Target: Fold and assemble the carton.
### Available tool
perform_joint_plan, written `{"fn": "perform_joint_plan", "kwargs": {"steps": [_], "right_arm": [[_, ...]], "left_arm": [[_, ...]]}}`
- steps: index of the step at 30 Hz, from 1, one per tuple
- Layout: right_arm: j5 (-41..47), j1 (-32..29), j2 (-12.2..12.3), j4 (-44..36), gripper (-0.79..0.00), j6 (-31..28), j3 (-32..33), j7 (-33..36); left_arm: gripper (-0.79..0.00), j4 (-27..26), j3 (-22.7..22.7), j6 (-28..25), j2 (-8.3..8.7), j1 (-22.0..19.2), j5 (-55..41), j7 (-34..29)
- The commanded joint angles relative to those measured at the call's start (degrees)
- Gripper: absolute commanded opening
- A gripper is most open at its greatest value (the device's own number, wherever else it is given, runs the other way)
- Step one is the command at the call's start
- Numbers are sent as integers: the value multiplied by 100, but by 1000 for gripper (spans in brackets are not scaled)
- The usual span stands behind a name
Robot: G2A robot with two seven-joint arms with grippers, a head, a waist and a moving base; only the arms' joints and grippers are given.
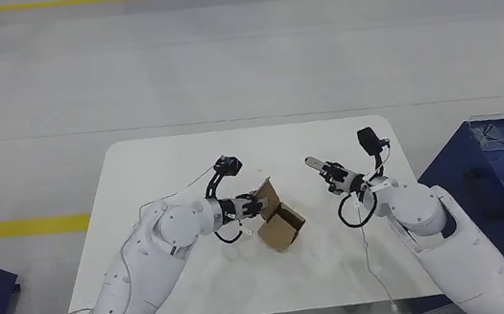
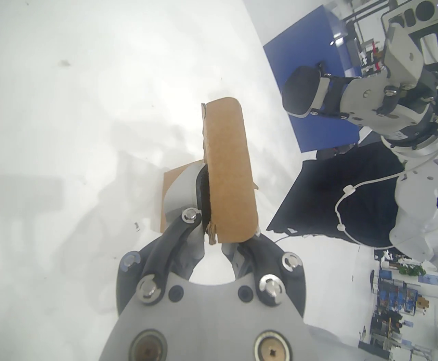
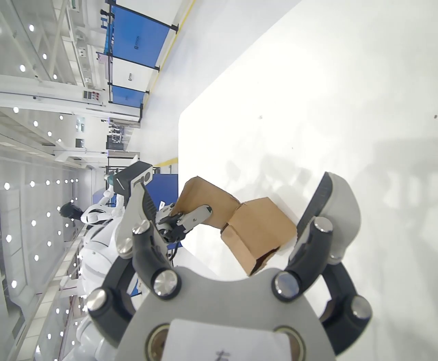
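**Fig. Carton held by one flap, second gripper standing off**

*Left.* The left gripper (image 1: pixel 251 206) is closed on a raised flap (image 2: pixel 229 164) of the carton (image 1: pixel 282 223). The left wrist view shows the brown board pinched edge-on between the pads, with one finger (image 2: pixel 184 191) lying against its face. The other finger is mostly hidden behind the flap.

*Centre.* The carton is a small brown box, partly formed. It hangs above the middle of the white worktop (image 1: pixel 157 170), toward the robot's side. Its body is held clear of the surface, with the held flap rising from it at an angle. In the right wrist view one end of the body looks open and unfolded.

*Right.* The right gripper (image 1: pixel 319 166) hovers near the carton but apart from it. Its fingers are spread wide and hold nothing.

*Likely faults from this state.* The only hold is on a single flap, so the body is unsupported.
- A pull or twist from the left arm would probably drag or swing the whole box rather than bend the crease.
- A stronger pull could tear the board at the hinge line.
- The thin flap may slip out of the pads, since they seem to grip near its edge.
- If the right gripper presses a wall rather than a flap, it could crush the light body or push it aside.
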Motion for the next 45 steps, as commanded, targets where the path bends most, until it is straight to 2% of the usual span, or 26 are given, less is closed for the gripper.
{"fn": "perform_joint_plan", "kwargs": {"steps": [1,3,9,16,17,18,19,26,32,39,45], "right_arm": [[-118,-34,22,-37,0,28,112,26],[-250,-67,44,-52,0,40,203,74],[-946,-108,136,1,0,-31,333,570],[-1924,-89,221,183,0,-192,174,1336],[-2061,-67,224,235,0,-207,101,1448],[-2183,-31,222,281,0,-217,26,1525],[-2297,-12,215,327,0,-233,-74,1585],[-2654,260,82,786,0,-291,-793,1671],[-2749,527,-66,1201,0,-271,-1252,1509],[-2731,654,-189,1356,0,-354,-1551,1464],[-2634,655,-248,1330,0,-398,-1586,1360]], "left_arm": [[-785,-411,-81,237,34,303,79,297],[-785,-545,-198,509,52,527,14,560],[-785,-708,-407,868,42,1056,-398,1275],[-785,-937,-571,1130,57,1422,-455,1594],[-671,-985,-566,1190,57,1453,-419,1598],[-400,-1024,-563,1216,56,1479,-414,1581],[0,-1049,-572,1228,56,1490,-400,1577],[0,-1324,-518,742,95,1498,243,1427],[0,-1501,-470,585,103,1391,627,1185],[0,-1693,-272,478,56,1272,792,936],[0,-1645,19,474,-20,1108,956,697]]}}
